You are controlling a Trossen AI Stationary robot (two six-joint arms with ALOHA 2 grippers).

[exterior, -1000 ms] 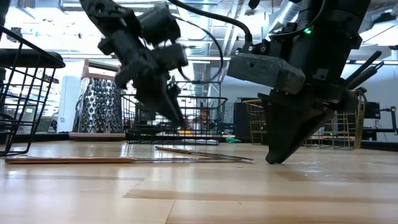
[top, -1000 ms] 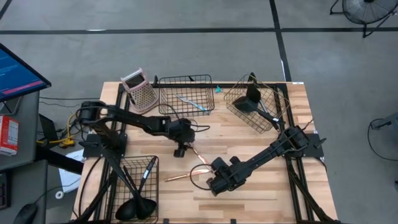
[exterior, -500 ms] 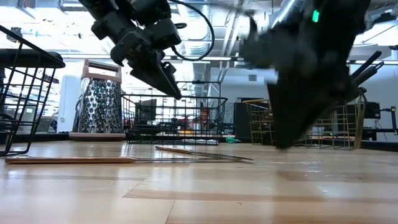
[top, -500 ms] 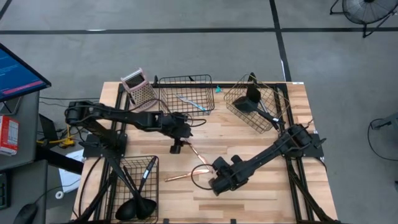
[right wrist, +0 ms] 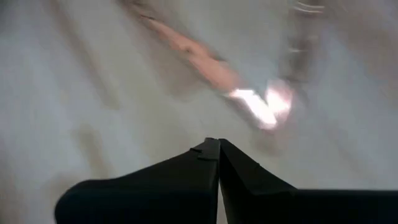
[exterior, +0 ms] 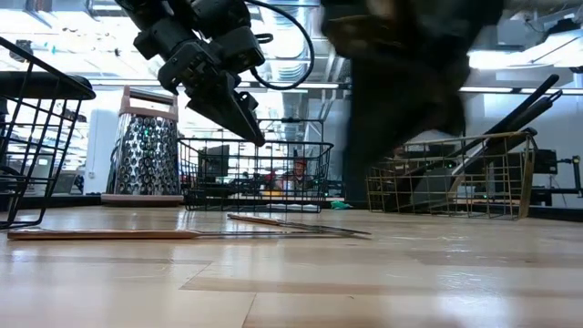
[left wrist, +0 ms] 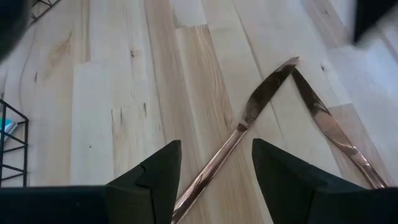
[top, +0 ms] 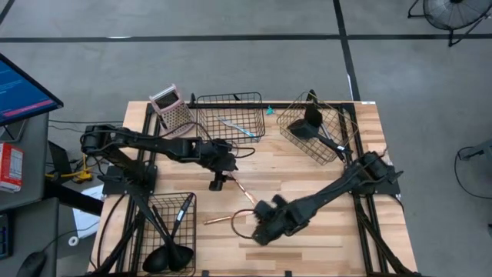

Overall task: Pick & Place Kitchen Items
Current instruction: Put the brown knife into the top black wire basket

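Left gripper (left wrist: 214, 180) hovering, fingers apart, above copper knife (left wrist: 249, 118); right gripper (right wrist: 218, 163) pinched together nearby, holding nothing.

blurred: right gripper (exterior: 401, 91) (low view) | copper pieces (right wrist: 249, 93) smeared (right wrist view)

The pale butcher-block wooden table (left wrist: 118, 112) looks smooth and slightly glossy. Two slim copper-coloured metal knives (left wrist: 261, 102) shine glossy. The perforated steel box grater (exterior: 146, 155) glints; the black wire basket (top: 229, 117) looks matt.
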